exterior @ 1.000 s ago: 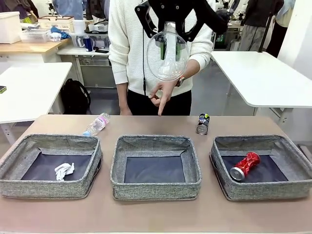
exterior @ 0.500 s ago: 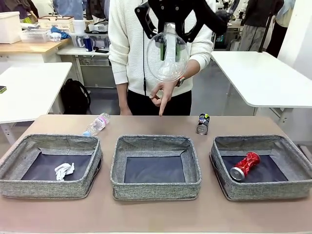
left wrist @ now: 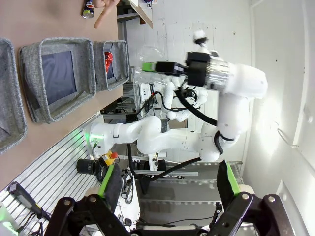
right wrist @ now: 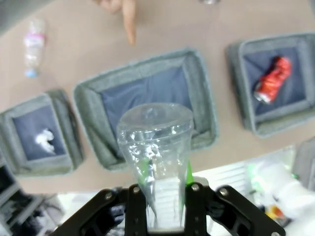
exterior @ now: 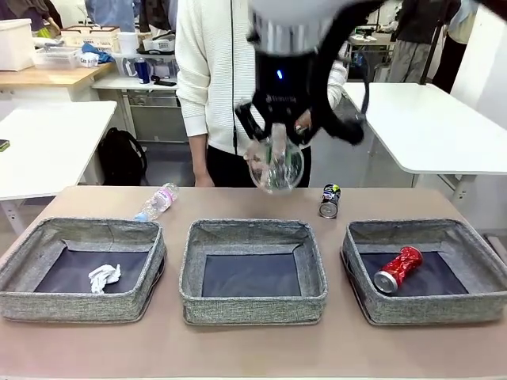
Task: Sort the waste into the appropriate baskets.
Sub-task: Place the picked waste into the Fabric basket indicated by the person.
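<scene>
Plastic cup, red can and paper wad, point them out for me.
plastic cup (exterior: 281, 174), front view, clear lower wall.
red can (exterior: 398, 269), front view, dented body.
paper wad (exterior: 104, 277), front view, its centre.

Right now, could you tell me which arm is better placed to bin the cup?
Right. The right gripper is shut on the clear plastic cup above the middle basket, where the person's hand points. The left gripper is open, high off the table.

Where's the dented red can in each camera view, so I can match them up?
Front view: dented red can, lower right, in the right-hand basket.
Left wrist view: dented red can, upper left, in the same basket.
Right wrist view: dented red can, upper right, in that basket.
Shared landmark: the middle basket next to it.
</scene>
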